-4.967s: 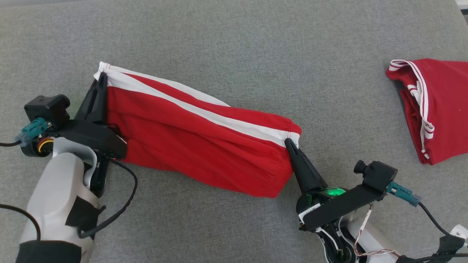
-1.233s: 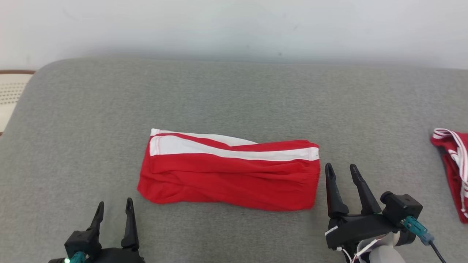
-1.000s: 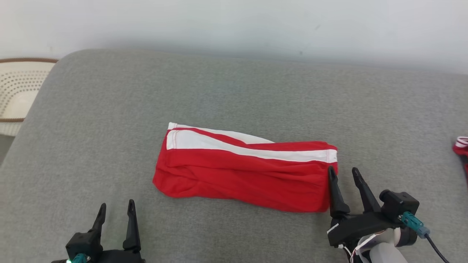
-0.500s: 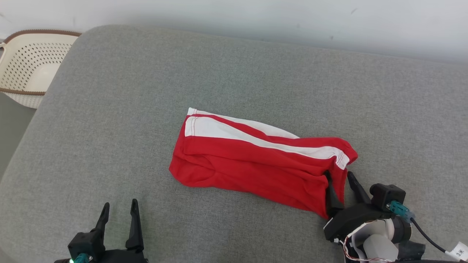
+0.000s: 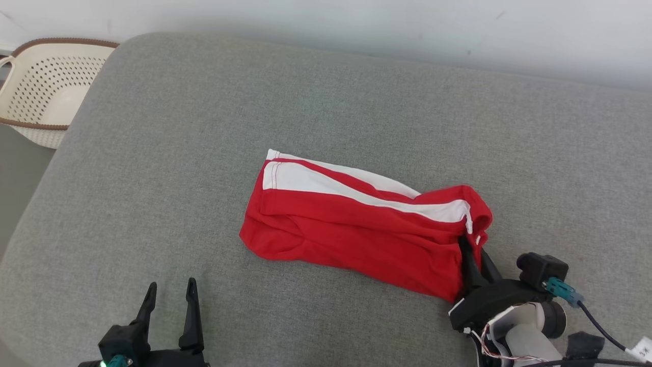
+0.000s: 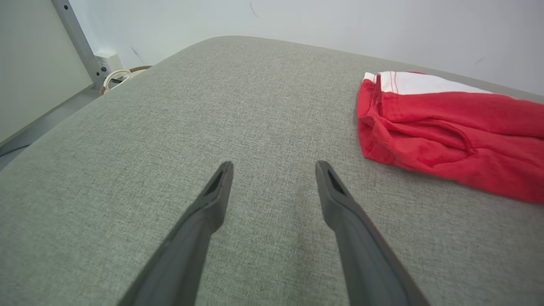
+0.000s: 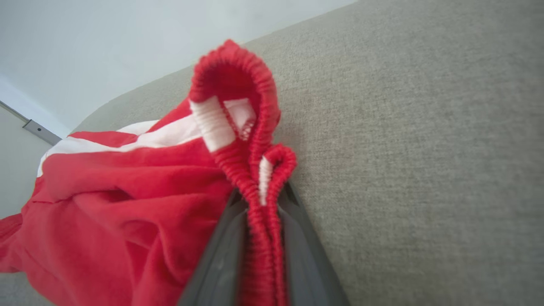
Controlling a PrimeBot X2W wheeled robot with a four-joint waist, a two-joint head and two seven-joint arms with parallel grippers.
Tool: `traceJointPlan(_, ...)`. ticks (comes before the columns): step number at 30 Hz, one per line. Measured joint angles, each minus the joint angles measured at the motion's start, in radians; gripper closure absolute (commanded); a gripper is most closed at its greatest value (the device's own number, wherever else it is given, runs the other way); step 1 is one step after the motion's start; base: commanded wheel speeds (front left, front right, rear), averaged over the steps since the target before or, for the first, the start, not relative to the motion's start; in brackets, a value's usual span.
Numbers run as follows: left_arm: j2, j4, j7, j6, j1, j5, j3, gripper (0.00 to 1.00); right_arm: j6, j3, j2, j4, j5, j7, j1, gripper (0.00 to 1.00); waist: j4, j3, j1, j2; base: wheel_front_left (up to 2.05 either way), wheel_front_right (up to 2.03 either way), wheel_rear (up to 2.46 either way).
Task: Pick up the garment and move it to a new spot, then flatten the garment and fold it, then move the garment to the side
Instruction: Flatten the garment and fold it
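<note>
The right gripper (image 5: 472,251) is clamped on the elastic end of the folded red-and-white fabric garment (image 5: 356,229) lying mid grey woven cushion (image 5: 178,153), the left gripper (image 5: 170,296) spread and empty, so drag low and slowly to keep the folds.

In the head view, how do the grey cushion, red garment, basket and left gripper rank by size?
Largest: grey cushion.
Then red garment.
The basket and left gripper look alike, both cut off by the frame: unranked.
</note>
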Motion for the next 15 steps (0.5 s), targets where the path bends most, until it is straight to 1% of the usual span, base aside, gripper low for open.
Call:
traceJointPlan(4,0.0,-0.006,0.0,-0.004,0.007,0.007,-0.001,0.0,0.002,-0.055,-0.003,-0.026,0.039,0.004,0.025,1.0,-0.014,-0.012,-0.0001,0.0,0.0,0.0,0.0)
traceJointPlan(7,0.0,-0.006,0.0,-0.012,0.008,0.008,-0.001,0.0,0.002,-0.089,-0.026,-0.035,0.067,0.004,0.039,1.0,-0.03,-0.022,0.0,0.0,0.0,0.0,0.0)
traceJointPlan(9,0.0,-0.006,0.0,-0.012,0.009,0.008,-0.005,0.0,0.002,-0.1,-0.052,-0.04,0.075,0.004,0.051,1.0,-0.043,-0.028,0.0,0.0,0.0,0.0,0.0)
traceJointPlan(13,0.0,-0.003,0.0,-0.016,0.009,0.006,-0.013,0.0,0.002,-0.095,-0.103,-0.067,0.094,0.005,0.053,1.0,-0.07,-0.038,0.0,0.0001,0.0,0.0,0.0)
traceJointPlan(15,0.0,-0.001,0.0,-0.015,0.009,0.002,-0.019,0.0,0.002,-0.062,-0.125,-0.094,0.109,0.005,0.05,1.0,-0.085,-0.041,0.0,0.0001,0.0,0.0,0.0)
